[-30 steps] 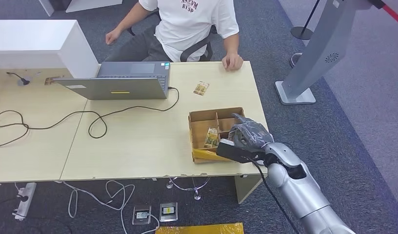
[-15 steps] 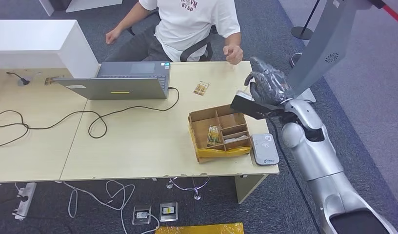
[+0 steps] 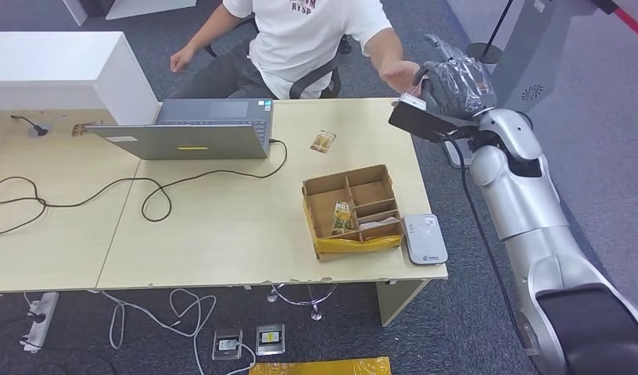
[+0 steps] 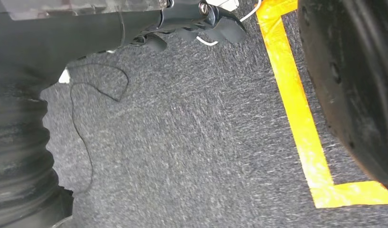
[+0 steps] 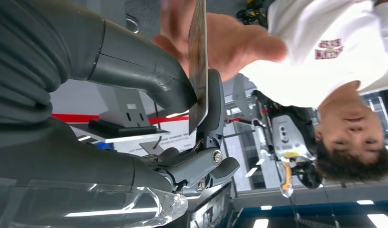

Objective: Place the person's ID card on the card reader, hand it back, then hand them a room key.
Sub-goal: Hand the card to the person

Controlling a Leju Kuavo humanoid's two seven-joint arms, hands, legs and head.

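**Card offered across the desk corner**

The right robot hand (image 3: 454,78) is raised past the far right corner of the desk (image 3: 222,226), pinching a thin card (image 5: 198,71) between its thick thumb and a darker finger, with the person's hand (image 3: 399,74) reaching in right beside it. In the right wrist view the card's free end lies against the person's open palm (image 5: 230,42), so this looks like a hand-over in progress (whether it is the ID card going back or the room key I cannot tell, since the face is blurred and seen almost edge-on).

To do this step well, the robot hand should hold steady, with the free end of the card presented clear of its fingers, and let go only once the person's fingers have closed on it. Releasing too soon could drop the card off the desk edge onto the carpet.

The card is flat, rigid and thin, with a darkish face, and seems easy to slip from a light pinch.

The card reader (image 3: 424,238) sits bare at the near right corner of the desk, just beside the cardboard tray (image 3: 351,212), which has a card standing in one compartment. The left robot hand (image 4: 201,21) hangs over the floor; whether its fingers are spread or curled I cannot tell.
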